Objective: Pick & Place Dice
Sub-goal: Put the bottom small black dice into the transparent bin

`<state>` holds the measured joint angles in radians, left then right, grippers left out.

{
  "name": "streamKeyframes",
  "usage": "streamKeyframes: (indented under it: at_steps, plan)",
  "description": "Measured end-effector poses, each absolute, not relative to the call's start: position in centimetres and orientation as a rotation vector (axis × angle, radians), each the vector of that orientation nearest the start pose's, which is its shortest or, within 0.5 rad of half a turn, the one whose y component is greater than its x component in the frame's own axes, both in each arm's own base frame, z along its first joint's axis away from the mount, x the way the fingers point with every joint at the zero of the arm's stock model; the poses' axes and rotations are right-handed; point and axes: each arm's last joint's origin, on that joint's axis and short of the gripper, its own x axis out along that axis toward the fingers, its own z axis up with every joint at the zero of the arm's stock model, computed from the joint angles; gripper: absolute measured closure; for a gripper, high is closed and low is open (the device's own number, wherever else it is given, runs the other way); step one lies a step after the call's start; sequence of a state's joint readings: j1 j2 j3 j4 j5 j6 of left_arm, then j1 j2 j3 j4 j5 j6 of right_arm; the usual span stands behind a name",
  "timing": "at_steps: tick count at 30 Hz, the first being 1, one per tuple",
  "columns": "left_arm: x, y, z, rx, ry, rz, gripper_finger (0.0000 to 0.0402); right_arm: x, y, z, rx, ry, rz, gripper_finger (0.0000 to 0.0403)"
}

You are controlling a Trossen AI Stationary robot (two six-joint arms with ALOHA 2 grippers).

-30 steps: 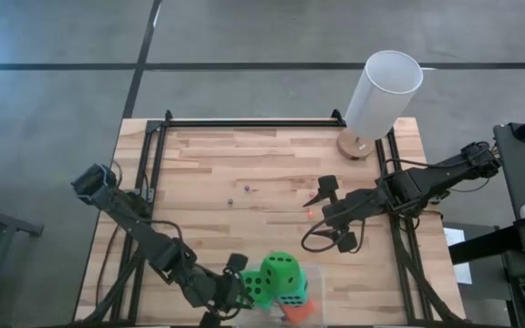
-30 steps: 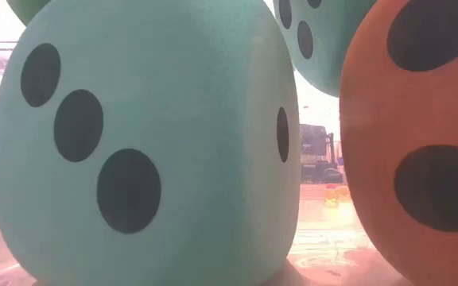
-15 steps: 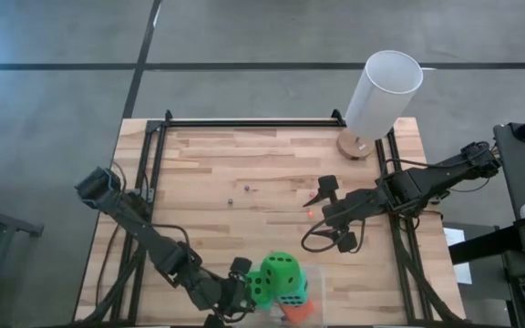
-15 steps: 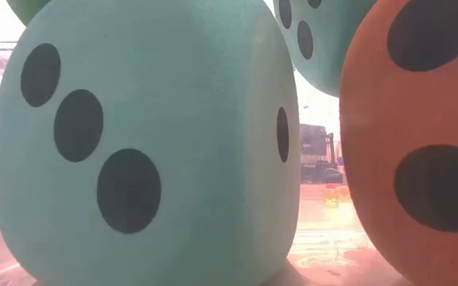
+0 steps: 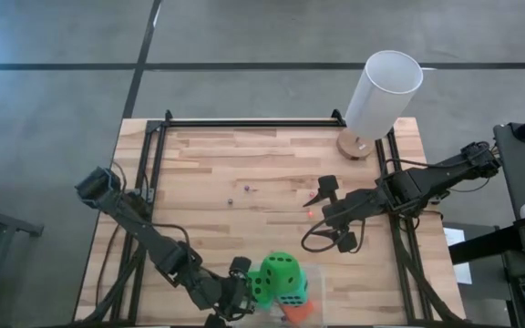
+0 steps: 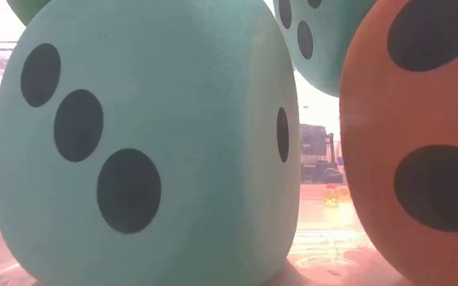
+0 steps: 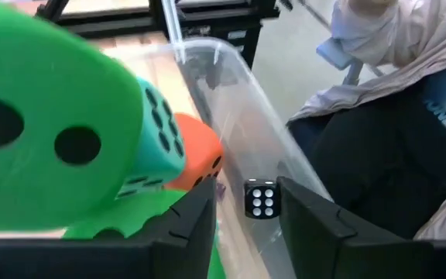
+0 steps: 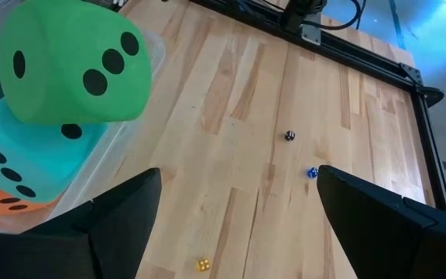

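Left end effector (image 5: 241, 293) sits low at the frame's bottom centre, fingers slightly parted; right end effector (image 5: 334, 211) waits right of centre, fingers spread wide

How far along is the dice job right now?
Done: a green foam die, teal die and orange die sit in the clear bin. In hand: the open left gripper brackets a white-pipped black die at the bin. Left: a tiny black die, blue die and yellow die lie on the table near the open right gripper.

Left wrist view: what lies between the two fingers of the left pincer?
A small black die with white pips, the clear bin behind it. The left wrist view shows it.
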<state>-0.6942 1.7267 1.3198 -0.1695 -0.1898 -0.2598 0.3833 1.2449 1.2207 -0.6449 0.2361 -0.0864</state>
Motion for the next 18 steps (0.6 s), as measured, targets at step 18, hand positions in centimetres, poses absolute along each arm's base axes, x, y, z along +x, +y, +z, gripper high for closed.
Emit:
streamKeyframes:
  at_steps: [18]
  plan:
    - [30.9,-24.4,25.7,0.004,0.628,-0.392,0.0216,24.1,9.0,34.8,-0.287,0.632,0.169,0.0060]
